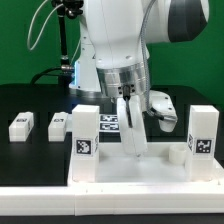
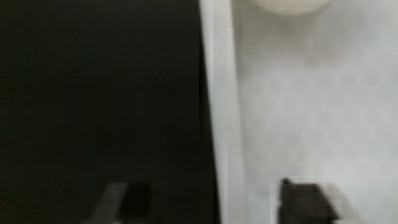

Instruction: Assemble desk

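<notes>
The white tabletop point(image 1: 120, 168) lies along the front of the table. Two white legs stand upright on it, one at the exterior view's left point(image 1: 85, 131) and one at the right point(image 1: 203, 133), each with a tag. Two loose legs point(image 1: 20, 126) point(image 1: 56, 124) lie on the black table at the left. My gripper point(image 1: 133, 148) points down over the middle of the tabletop's back edge. In the wrist view the gripper point(image 2: 215, 200) is open and holds nothing; one fingertip point(image 2: 119, 200) is over black table, the other over the white tabletop point(image 2: 302, 100), whose edge runs between them. A round socket point(image 2: 285, 5) shows.
The marker board point(image 1: 110, 122) lies behind the tabletop, partly hidden by the arm. A black stand point(image 1: 66, 40) rises at the back left. A low white socket rim point(image 1: 178, 155) sits beside the right leg.
</notes>
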Robot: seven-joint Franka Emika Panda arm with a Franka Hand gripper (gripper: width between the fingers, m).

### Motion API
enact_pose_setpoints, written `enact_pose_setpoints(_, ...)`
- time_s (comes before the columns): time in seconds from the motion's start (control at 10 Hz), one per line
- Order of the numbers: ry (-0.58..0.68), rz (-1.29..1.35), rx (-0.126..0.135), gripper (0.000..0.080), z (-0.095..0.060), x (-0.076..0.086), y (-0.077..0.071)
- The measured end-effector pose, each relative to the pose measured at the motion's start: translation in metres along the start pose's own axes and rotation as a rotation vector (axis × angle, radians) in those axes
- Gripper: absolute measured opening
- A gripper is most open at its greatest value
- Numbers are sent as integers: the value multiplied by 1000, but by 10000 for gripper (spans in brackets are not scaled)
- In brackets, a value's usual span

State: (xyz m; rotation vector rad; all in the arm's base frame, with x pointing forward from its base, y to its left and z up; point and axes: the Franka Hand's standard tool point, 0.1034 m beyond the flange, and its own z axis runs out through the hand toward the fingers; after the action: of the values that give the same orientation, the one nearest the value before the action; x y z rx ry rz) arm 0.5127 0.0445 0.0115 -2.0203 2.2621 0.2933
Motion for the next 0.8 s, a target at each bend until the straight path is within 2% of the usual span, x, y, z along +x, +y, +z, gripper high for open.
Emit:
enact_pose_setpoints(0.1,0,0,0,212,0,0,0)
enact_pose_setpoints(0.2,0,-2,0,212,0,0,0)
enact_pose_setpoints(0.3,0,-12,0,71,0,-1,0)
enact_pose_setpoints(0.8,0,-15,0,71,0,-1,0)
